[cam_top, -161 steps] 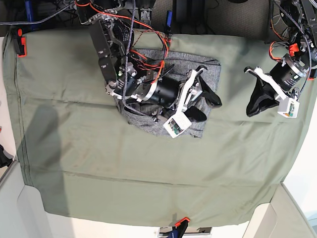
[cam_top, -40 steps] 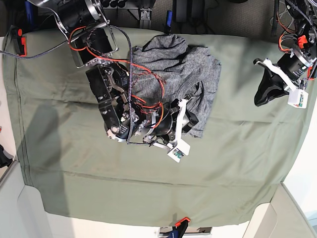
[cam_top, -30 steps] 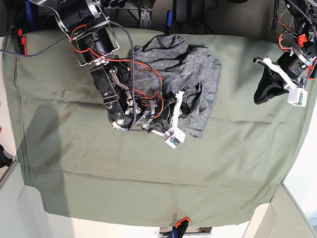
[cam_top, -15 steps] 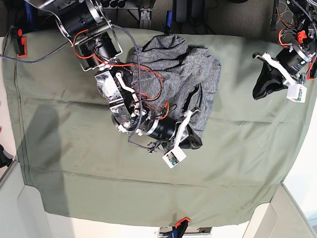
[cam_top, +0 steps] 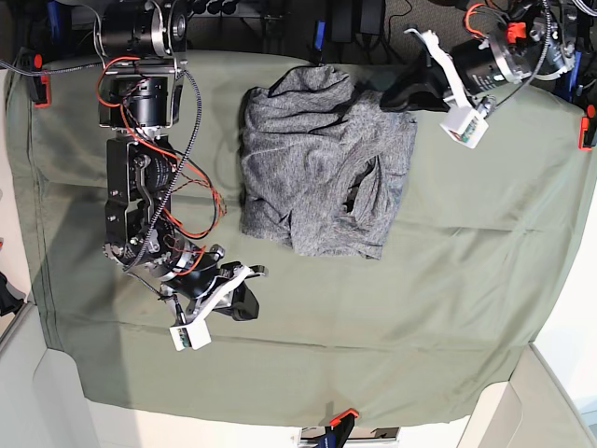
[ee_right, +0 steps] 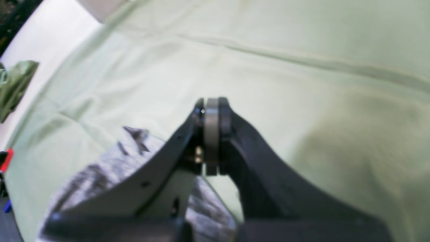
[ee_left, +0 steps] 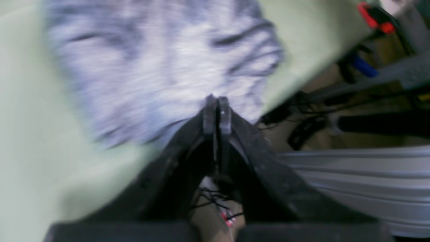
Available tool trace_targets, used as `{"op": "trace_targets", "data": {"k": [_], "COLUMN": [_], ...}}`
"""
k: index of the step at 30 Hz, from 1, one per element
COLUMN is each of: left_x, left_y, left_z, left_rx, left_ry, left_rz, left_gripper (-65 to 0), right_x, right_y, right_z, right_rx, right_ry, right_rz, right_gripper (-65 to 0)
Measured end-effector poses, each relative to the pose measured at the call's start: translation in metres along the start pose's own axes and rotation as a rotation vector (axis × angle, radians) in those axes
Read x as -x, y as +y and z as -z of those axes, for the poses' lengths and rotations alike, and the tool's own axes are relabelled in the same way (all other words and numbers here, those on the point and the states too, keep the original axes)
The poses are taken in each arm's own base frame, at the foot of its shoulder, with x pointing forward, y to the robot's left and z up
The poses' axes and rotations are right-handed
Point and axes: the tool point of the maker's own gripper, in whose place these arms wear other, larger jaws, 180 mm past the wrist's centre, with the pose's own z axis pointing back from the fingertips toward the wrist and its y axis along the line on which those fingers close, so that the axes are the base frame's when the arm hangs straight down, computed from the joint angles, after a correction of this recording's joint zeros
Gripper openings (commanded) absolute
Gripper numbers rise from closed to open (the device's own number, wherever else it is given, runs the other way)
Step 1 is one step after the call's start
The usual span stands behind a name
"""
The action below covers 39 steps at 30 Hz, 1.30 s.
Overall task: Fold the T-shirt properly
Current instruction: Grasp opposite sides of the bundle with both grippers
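Observation:
The heather-grey T-shirt (cam_top: pixel 322 168) lies rumpled in a loose heap on the olive-green table cloth (cam_top: pixel 448 280), toward the far middle. My left gripper (cam_top: pixel 395 96) is shut and empty, hovering by the shirt's far right corner. In the left wrist view its tips (ee_left: pixel 216 112) are pressed together in front of the blurred shirt (ee_left: pixel 161 64). My right gripper (cam_top: pixel 250 304) is shut and empty over bare cloth, apart from the shirt's near left edge. In the right wrist view its tips (ee_right: pixel 211 114) are together and the shirt (ee_right: pixel 100 174) shows at lower left.
Red clamps hold the cloth at the far left (cam_top: pixel 37 82), the right edge (cam_top: pixel 587 126) and the near edge (cam_top: pixel 341 416). Cables and equipment crowd the back edge (cam_top: pixel 280 23). The right arm's links and red wires (cam_top: pixel 140 187) stand left of the shirt.
My right gripper left the shirt's near edge and moved down-left onto bare cloth. My left arm swung in from the far right to the shirt's far right corner. The shirt lies let go.

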Motion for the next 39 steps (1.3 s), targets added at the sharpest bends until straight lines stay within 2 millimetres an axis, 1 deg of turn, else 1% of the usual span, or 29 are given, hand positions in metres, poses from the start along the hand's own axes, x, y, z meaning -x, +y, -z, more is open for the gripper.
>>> {"op": "trace_targets", "data": {"k": [4,7,9,13,15,17,21,24,28,35,37,39], "left_x": [0.010,0.018,0.022,0.019,0.019,0.026,0.040,0.045,0.043,0.037,0.033,0.024], "left_y": [-0.028,-0.040,-0.037,-0.013,-0.003,0.004,0.020,0.031,0.042,0.048,0.051,0.057], "left_z": [0.023,0.043,0.056,0.068,0.070,0.071,0.063,0.054,0.045,0.043,0.044,0.046], "left_rx": [0.069,0.088,0.091,0.062,0.037,0.013,-0.024,-0.041,-0.055,-0.075,-0.088,-0.117], "left_ry": [0.031,0.066,0.088,0.092,0.103,0.132,0.200,0.234,0.245,0.223,0.214,0.194], "left_rz": [0.035,0.069,0.074,0.068,0.077,0.087,0.122,0.149,0.182,0.207,0.206,0.199], "left_gripper": [-65.0,-65.0,-65.0,-65.0,-65.0,-65.0,-65.0,-65.0,-65.0,-65.0,-65.0,-65.0], "right_x": [0.007,0.021,0.034,0.066,0.080,0.089,0.097,0.095,0.094,0.103,0.107,0.112], "right_y": [-0.009,-0.013,-0.010,0.009,0.019,0.027,0.028,0.027,0.026,0.024,0.024,0.027], "right_z": [-0.002,0.001,0.005,0.017,0.022,0.025,0.026,0.028,0.028,0.028,0.028,0.027], "right_rx": [0.017,0.021,0.010,-0.040,-0.063,-0.082,-0.082,-0.071,-0.066,-0.065,-0.071,-0.086], "right_ry": [0.026,0.069,0.106,0.209,0.259,0.285,0.310,0.297,0.292,0.314,0.320,0.341], "right_rz": [-0.006,-0.007,-0.003,-0.039,-0.066,-0.082,-0.118,-0.140,-0.149,-0.131,-0.115,-0.097], "right_gripper": [-65.0,-65.0,-65.0,-65.0,-65.0,-65.0,-65.0,-65.0,-65.0,-65.0,-65.0,-65.0]}}
